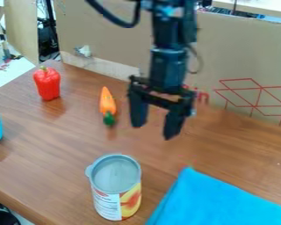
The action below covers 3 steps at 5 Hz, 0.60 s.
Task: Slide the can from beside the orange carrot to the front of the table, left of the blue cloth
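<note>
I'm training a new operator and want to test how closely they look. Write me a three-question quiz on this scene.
1. True or false: the gripper has its fingers apart, with nothing between them.
2. Which is nearest the blue cloth?
A) blue cup
B) tin can
C) red bell pepper
3. Fill in: the toy carrot has its ____ end toward the tin can.

Key: 1 true; 2 B; 3 green

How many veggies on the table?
2: the red bell pepper toward the back left of the table, and the orange carrot between it and the open gripper. Any behind the gripper may be hidden.
</note>
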Available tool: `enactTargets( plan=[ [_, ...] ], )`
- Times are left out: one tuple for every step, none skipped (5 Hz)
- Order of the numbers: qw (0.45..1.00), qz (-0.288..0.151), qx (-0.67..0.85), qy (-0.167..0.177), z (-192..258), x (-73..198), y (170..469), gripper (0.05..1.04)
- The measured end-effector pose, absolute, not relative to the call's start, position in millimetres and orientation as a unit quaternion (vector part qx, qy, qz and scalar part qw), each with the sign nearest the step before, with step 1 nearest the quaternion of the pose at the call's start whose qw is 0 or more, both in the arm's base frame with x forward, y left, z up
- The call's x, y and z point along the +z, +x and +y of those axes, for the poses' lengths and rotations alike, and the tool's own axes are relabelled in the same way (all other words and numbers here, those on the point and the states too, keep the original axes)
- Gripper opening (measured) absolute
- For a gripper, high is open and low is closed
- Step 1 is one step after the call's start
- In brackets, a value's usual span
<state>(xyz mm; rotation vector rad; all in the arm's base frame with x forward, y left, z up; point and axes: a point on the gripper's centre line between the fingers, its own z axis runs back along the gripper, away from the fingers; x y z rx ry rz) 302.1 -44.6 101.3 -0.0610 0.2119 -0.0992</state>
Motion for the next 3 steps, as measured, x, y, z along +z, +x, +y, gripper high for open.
enactTargets(
  plan=[
    [0.993,0.027,-0.112,-0.006,-77,133,303,1.001],
    [0.992,0.001,-0.13,-0.008,-107,146,285,1.001],
    [0.993,0.009,-0.118,-0.004,-119,143,263,1.001]
  ],
)
